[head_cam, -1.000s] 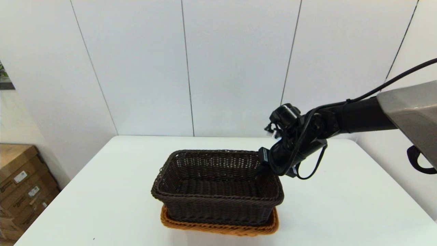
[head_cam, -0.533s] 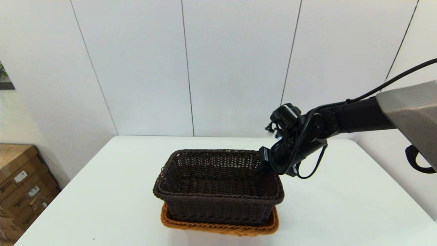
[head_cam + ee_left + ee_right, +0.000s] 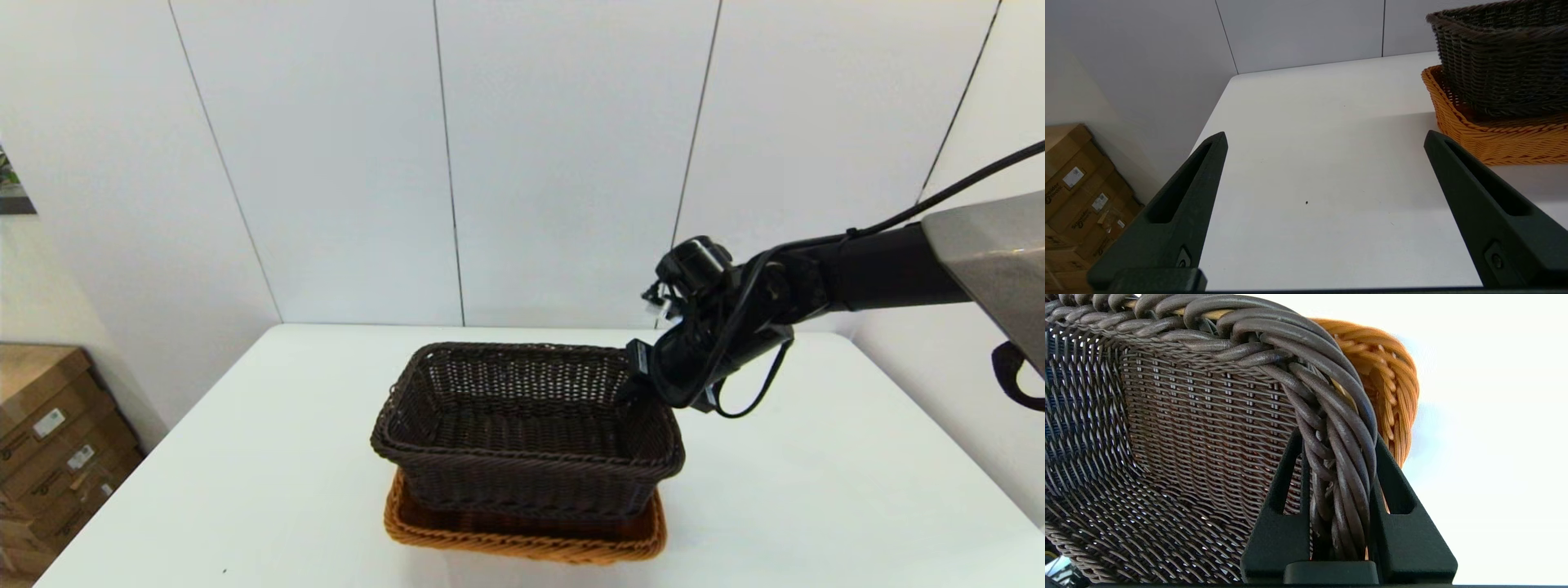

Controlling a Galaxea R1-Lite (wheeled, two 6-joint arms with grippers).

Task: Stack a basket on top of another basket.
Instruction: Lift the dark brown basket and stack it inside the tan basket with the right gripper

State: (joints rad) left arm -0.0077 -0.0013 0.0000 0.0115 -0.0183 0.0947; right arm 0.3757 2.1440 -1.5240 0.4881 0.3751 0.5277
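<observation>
The dark brown basket (image 3: 522, 425) sits partly inside the orange-tan basket (image 3: 522, 543) near the table's front middle, and it is raised and tilted with its far right corner highest. My right gripper (image 3: 638, 382) is shut on that corner's braided rim. In the right wrist view its two fingers (image 3: 1286, 490) clamp the dark braid (image 3: 1339, 428), with the orange rim (image 3: 1384, 375) just behind. My left gripper (image 3: 1325, 138) hangs open over bare table, to the left of both baskets (image 3: 1502, 61). Nothing is between its fingers, and it is out of the head view.
The white table (image 3: 816, 490) backs onto a white panelled wall. Brown cardboard boxes (image 3: 49, 441) are stacked on the floor beyond the table's left edge, also seen in the left wrist view as boxes (image 3: 1077, 183).
My right gripper has risen and drawn back slightly with the dark basket's rim. The dark basket has tipped up a little but is still partly inside the orange one, and more of the orange basket's inside shows.
</observation>
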